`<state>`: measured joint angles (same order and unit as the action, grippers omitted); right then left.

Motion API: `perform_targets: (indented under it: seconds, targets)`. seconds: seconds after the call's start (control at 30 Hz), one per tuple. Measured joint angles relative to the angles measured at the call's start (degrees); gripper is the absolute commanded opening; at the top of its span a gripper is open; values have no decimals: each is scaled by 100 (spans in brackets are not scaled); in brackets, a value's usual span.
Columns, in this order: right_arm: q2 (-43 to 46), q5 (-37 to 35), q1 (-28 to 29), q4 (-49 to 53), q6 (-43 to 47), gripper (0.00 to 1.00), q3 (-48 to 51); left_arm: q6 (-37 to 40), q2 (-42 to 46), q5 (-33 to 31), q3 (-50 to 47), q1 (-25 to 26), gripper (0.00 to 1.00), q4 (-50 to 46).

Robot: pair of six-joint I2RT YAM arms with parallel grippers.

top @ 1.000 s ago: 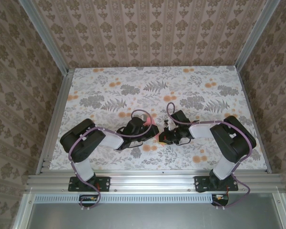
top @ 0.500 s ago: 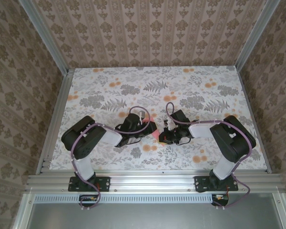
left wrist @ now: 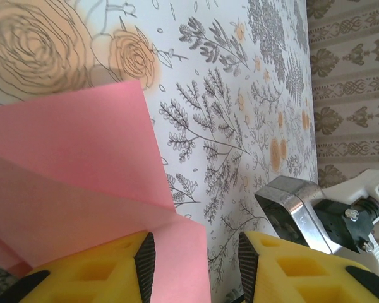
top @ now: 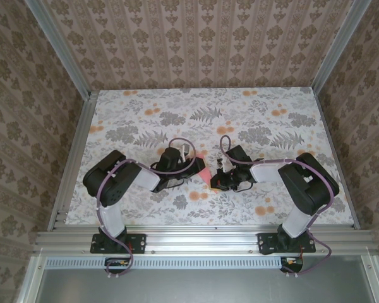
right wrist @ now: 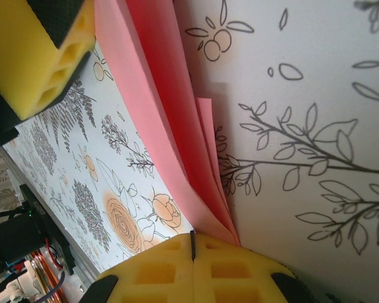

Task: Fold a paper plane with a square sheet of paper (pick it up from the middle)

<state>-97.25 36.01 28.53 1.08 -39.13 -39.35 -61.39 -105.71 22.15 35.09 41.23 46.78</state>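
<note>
Item: pink-red paper sheet [top: 203,173], thin, part-folded into several stacked layers, lying on the white flower-printed tabletop [top: 271,126] between the two arms. Right gripper [right wrist: 192,243]: yellow foam fingers pressed together, the layered edges of the sheet pinched at their tips; seen from above, this gripper [top: 216,181] sits at the sheet's right, nearer end. Left gripper [left wrist: 196,246]: jaws standing partly apart, clamping nothing, one loose flap of the sheet reaching into the gap beside its left-hand finger [left wrist: 82,268]. Long axis: the creases run away from the right gripper's pinch toward the left gripper [top: 191,168]. Judgement: the right arm anchors the sheet, and the left arm is placed to take the flap directly ahead of its fingers.
</note>
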Motion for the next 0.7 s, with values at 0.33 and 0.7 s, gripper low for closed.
perform_targets:
  seconds: [0.33,0.7]
  targets:
    - [-26,46,0,4,-2,0,-15,131,90,-4,-52,-299,44,-74]
    - [-33,44,0,44,-2,0,-35,184,122,63,-44,-597,46,-164]
